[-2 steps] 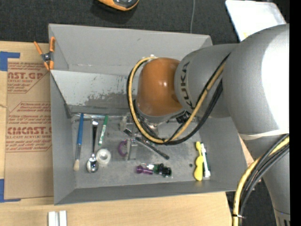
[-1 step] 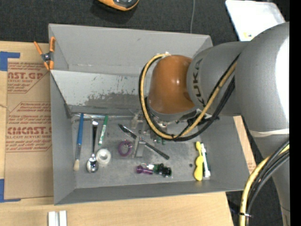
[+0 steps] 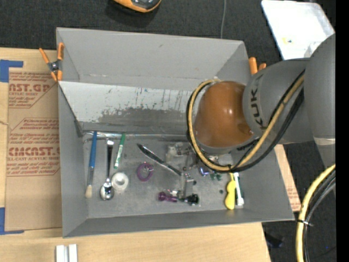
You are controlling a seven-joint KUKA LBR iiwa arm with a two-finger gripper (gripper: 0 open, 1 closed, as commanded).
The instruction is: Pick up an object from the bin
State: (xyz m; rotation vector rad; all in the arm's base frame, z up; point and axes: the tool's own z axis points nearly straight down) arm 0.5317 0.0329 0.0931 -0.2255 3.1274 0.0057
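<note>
- Nearest lie a small purple-and-black plastic piece (image 3: 175, 197) and a smooth yellow plastic tool (image 3: 233, 194).
- Just behind, mid-bin, the gripper (image 3: 187, 174) hangs beside a thin, dark, curved tool (image 3: 155, 157); if the claw is apart or together, I cannot tell.
- Risk, in my judgement: the thin tool can slip or drag neighbours.
- Farther left lies a translucent purple ring (image 3: 144, 171).

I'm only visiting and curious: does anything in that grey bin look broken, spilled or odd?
Nothing looks spilled or broken. Only the bin's sloped back wall stands out: it is scuffed with dark streaks along its lower part.
</note>
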